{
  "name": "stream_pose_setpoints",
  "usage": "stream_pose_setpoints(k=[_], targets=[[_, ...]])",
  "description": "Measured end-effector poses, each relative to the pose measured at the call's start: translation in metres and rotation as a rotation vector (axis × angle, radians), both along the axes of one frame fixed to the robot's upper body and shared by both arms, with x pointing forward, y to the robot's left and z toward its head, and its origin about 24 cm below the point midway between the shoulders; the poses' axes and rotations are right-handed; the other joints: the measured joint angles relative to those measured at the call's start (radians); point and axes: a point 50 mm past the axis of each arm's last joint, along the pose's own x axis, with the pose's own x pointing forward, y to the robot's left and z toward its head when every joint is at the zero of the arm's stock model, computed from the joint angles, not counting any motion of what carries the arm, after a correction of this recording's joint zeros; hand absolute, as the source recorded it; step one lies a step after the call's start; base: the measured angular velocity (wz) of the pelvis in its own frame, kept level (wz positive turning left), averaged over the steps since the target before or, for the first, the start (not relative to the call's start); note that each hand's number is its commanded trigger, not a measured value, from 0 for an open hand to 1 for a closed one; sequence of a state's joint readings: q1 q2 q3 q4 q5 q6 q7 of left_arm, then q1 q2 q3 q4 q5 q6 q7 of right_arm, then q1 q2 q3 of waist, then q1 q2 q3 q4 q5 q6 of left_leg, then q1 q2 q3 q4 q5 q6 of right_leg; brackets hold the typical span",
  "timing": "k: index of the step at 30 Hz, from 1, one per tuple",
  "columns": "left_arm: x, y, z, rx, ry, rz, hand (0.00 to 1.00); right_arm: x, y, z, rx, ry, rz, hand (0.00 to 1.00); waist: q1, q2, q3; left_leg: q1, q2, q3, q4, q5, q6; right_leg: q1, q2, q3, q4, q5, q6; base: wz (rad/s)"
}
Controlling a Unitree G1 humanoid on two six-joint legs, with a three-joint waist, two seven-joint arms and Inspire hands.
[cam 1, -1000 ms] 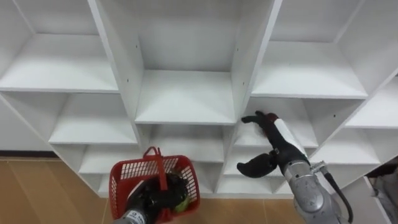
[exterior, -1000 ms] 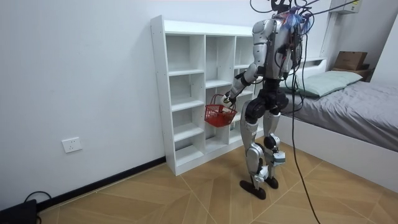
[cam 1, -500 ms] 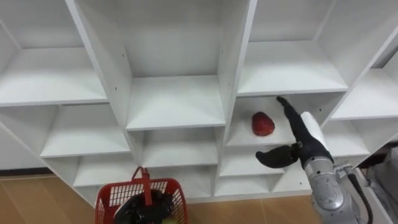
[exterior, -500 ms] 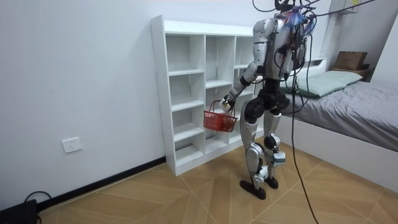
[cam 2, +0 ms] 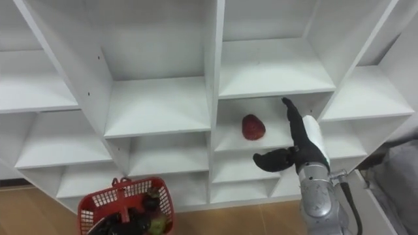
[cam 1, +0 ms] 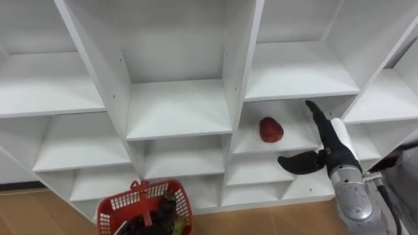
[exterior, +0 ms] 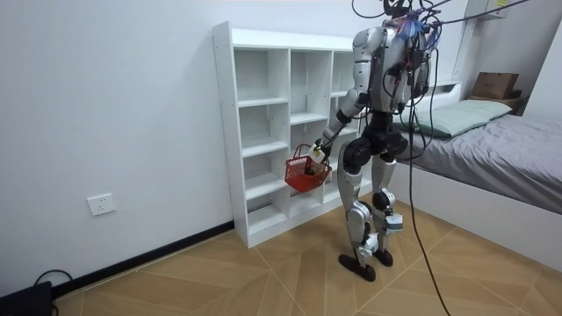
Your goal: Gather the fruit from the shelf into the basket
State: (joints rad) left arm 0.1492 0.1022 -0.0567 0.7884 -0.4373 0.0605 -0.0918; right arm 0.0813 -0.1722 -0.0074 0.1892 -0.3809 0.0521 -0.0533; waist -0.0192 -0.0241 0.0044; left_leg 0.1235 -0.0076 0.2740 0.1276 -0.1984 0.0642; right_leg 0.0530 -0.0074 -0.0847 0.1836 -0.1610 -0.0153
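Risks: right hand (cam 1: 333,149) sat just right of the red fruit (cam 1: 270,129), not touching it, fingers straight and thumb spread wide. The fruit looked round, so a sideways brush from the fingertips would likely roll it deeper into the compartment or off the front edge of its shelf (cam 1: 292,135). The fingers were also close to the compartment's right wall, so a sloppy reach could clip it.

Second risk: the basket (cam 1: 114,207) hung low and well to the left of the fruit. A long carry across could end in a drop outside the rim. It looked tilted in the room view, so a swing could spill it.

Containers: the red basket held a few dark and greenish pieces, type unclear. Left hand (exterior: 318,151) was clamped on its handle. The other closet (cam 1: 179,108) compartments in view were bare.
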Motion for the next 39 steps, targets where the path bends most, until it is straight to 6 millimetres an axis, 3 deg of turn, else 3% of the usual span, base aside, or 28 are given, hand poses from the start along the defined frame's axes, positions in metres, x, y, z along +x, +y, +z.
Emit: stream_pose_setpoints(k=[5,17,24,29,32,39], targets=[[-0.013,0.005,-0.007,0.015,0.059,0.018,1.00,0.000,-0.004,0.001,-0.006,-0.004,-0.016,0.00,0.000,-0.004,0.0011,-0.001,0.001,0.001,0.000,-0.002,-0.001,0.000,0.002,0.001,-0.003,0.000,0.000,0.00],[-0.034,0.015,-0.010,0.039,0.104,0.051,1.00,0.000,-0.009,0.003,-0.020,-0.009,-0.033,0.00,0.008,-0.017,-0.0045,-0.010,0.004,-0.002,0.001,-0.004,-0.005,-0.001,0.006,-0.001,-0.013,0.000,-0.001,0.00],[-0.032,0.015,-0.009,0.035,0.077,0.041,1.00,-0.004,-0.011,-0.007,-0.022,0.003,-0.056,0.00,0.034,-0.021,-0.0041,-0.024,0.005,-0.010,0.002,-0.004,-0.005,-0.005,0.007,-0.012,-0.015,0.001,-0.001,0.04],[-0.027,0.013,-0.009,0.036,0.069,0.020,1.00,0.002,-0.009,-0.018,-0.021,0.022,-0.092,0.00,0.036,-0.024,-0.0071,-0.065,0.005,-0.026,0.019,-0.004,-0.005,-0.036,0.002,-0.032,-0.008,0.002,-0.003,0.09],[-0.018,0.011,-0.007,0.059,0.054,-0.022,1.00,0.006,-0.009,-0.021,-0.007,0.024,-0.116,0.00,0.054,-0.026,-0.0059,-0.102,0.007,-0.028,0.030,-0.004,-0.005,-0.071,0.001,-0.035,0.004,0.003,-0.006,0.00],[-0.010,0.011,-0.008,0.077,0.058,-0.026,1.00,0.029,0.000,-0.019,-0.017,0.008,-0.096,0.00,0.056,-0.029,-0.0026,-0.158,0.010,-0.034,0.046,-0.003,-0.006,-0.116,-0.001,-0.055,0.004,0.006,-0.011,0.03]])
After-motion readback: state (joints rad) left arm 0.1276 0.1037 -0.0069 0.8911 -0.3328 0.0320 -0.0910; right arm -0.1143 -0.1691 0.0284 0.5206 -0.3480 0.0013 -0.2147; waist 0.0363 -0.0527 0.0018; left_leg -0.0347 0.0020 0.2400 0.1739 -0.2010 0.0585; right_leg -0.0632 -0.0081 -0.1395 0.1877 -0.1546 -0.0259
